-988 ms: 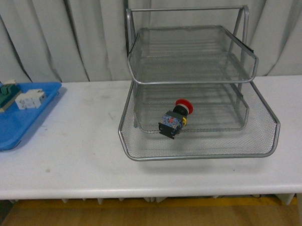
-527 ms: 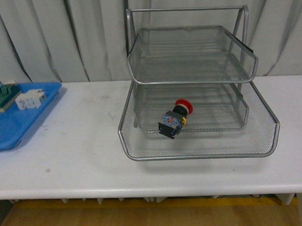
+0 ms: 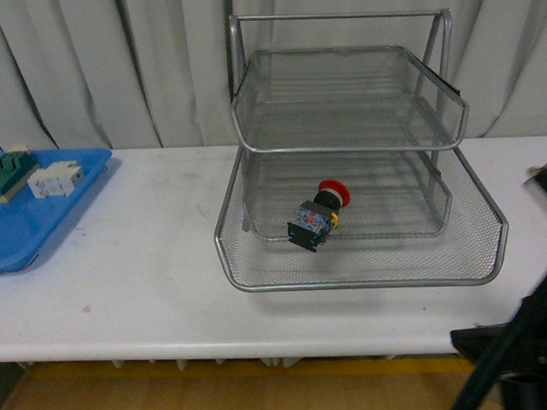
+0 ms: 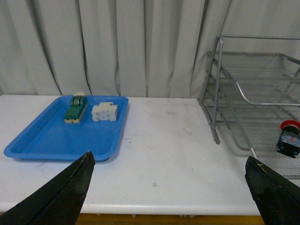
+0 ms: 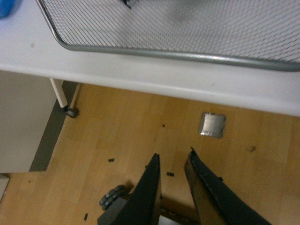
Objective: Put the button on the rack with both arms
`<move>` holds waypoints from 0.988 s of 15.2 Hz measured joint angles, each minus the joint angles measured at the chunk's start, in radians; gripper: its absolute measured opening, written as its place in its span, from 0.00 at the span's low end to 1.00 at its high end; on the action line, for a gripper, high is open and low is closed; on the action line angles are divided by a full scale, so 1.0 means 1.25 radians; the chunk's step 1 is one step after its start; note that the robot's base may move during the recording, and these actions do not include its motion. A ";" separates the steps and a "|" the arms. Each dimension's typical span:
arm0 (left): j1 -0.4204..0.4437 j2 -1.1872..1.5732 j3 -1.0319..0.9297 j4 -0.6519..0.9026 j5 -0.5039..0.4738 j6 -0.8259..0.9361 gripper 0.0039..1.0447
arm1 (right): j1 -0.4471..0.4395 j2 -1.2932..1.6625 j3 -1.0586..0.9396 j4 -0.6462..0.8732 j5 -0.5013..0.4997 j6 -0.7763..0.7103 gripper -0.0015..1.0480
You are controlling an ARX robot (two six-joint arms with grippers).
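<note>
The right arm (image 3: 524,339) shows in the front view only as a black bulk at about 4 o'clock, overlapping the table's (image 3: 149,265) near edge and the right front of the work surface. Its wrist camera looks down past the table edge at a wooden floor (image 5: 140,136), and there the right gripper (image 5: 172,174) hangs with its two black fingers (image 5: 151,180) nearly together — a thin gap remains between them and nothing is held. The left gripper (image 4: 171,183) is spread wide: in its wrist view the two dark fingertips (image 4: 75,176) sit far apart at the lower corners, level with the table's front edge and holding nothing. The button (image 3: 319,214) lies on its side in the bottom tray of the rack (image 3: 358,269), red cap toward 1 o'clock and black-and-blue body toward 7 o'clock, left of the tray's middle. It is well apart from both grippers — in the left wrist view the button (image 4: 289,139) sits at the far right edge, above and beyond that side's fingertip. On the table's left, at 9 o'clock in the front view, a blue tray (image 3: 21,234) carries a green-topped block (image 3: 7,173) and a white component (image 3: 54,180) side by side.
</note>
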 joint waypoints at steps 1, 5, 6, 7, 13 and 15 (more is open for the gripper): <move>0.000 0.000 0.000 0.000 0.000 0.000 0.94 | 0.020 0.079 0.026 0.024 0.000 0.029 0.13; 0.000 0.000 0.000 0.000 0.000 0.000 0.94 | 0.064 0.307 0.162 0.050 0.020 0.072 0.02; 0.000 0.000 0.000 0.000 0.000 0.000 0.94 | 0.067 0.357 0.209 0.044 0.037 0.071 0.02; 0.000 0.000 0.000 0.000 0.000 0.000 0.94 | 0.069 0.404 0.256 0.039 0.049 0.069 0.02; 0.000 0.000 0.000 -0.001 0.000 0.000 0.94 | 0.070 0.538 0.472 -0.044 0.094 0.018 0.02; 0.000 0.000 0.000 0.001 0.001 0.000 0.94 | 0.057 0.637 0.633 -0.029 0.156 -0.021 0.02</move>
